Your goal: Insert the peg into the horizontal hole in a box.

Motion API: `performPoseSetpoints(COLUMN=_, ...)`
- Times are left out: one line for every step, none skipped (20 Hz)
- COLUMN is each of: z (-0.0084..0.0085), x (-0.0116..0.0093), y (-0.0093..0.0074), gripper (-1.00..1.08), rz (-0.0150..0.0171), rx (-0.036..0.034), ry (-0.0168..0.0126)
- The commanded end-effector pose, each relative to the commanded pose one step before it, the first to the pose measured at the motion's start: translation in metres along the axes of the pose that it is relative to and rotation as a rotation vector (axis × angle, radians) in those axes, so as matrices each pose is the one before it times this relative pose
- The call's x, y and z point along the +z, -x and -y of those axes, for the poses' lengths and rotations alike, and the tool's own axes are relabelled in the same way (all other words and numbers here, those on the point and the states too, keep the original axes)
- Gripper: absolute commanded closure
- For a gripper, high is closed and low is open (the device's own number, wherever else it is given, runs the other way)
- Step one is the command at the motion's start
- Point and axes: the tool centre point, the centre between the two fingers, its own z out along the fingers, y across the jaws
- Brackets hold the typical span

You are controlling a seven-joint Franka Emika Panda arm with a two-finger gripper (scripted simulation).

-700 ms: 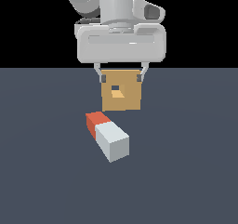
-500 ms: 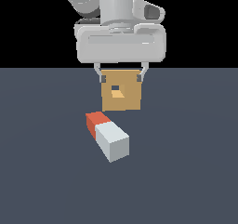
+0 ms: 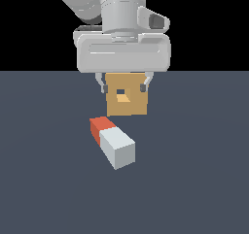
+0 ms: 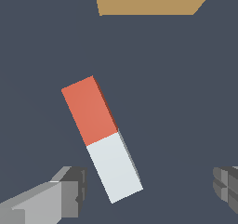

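Even, flat simulator light is falling from above, leaving the peg (image 3: 112,141) crisp, casting almost no shadow on the dark floor (image 3: 194,189), without glare, blur or edge distortion.

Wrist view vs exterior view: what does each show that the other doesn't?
Only the wrist view: the peg from above at full length, lying apart from the box, with the open gripper fingers wide of it. Only the exterior view: the hole in the box face and the arm body. Both: peg, box, grey floor.
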Motion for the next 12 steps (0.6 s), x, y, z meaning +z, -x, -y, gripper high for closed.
performPoseSetpoints(z=0.00326, x=0.00706, y=0.00365, gripper=-0.92, rz=0.00087, rx=-0.03700, ry=-0.00198)
performPoseSetpoints(z=0.00146, x=0.00325, y=0.00165, gripper=-0.92, rz=0.00042, rx=-0.01765, ry=-0.00075)
performPoseSetpoints(z=0.00156, x=0.00348, y=0.00176, gripper=-0.92, rz=0.00046, rx=-0.01889, ry=-0.00080)
performPoseSetpoints(z=0.00165, x=0.00371, y=0.00190, gripper=-0.92, rz=0.00049, rx=-0.02011, ry=-0.00085)
performPoseSetpoints(z=0.00175, x=0.00395, y=0.00202, gripper=-0.92, rz=0.00052, rx=-0.02137, ry=-0.00090)
performPoseSetpoints(z=0.00184, x=0.00418, y=0.00216, gripper=-0.92, rz=0.00056, rx=-0.02261, ry=-0.00095)
performPoseSetpoints(z=0.00191, x=0.00439, y=0.00227, gripper=-0.92, rz=0.00060, rx=-0.02370, ry=-0.00100)
performPoseSetpoints(z=0.00191, x=0.00443, y=0.00231, gripper=-0.92, rz=0.00062, rx=-0.02387, ry=-0.00100)
performPoseSetpoints(z=0.00184, x=0.00431, y=0.00226, gripper=-0.92, rz=0.00061, rx=-0.02320, ry=-0.00097)
performPoseSetpoints(z=0.00175, x=0.00410, y=0.00215, gripper=-0.92, rz=0.00058, rx=-0.02205, ry=-0.00092)
performPoseSetpoints(z=0.00165, x=0.00389, y=0.00204, gripper=-0.92, rz=0.00056, rx=-0.02087, ry=-0.00087)
performPoseSetpoints(z=0.00155, x=0.00368, y=0.00195, gripper=-0.92, rz=0.00054, rx=-0.01973, ry=-0.00082)
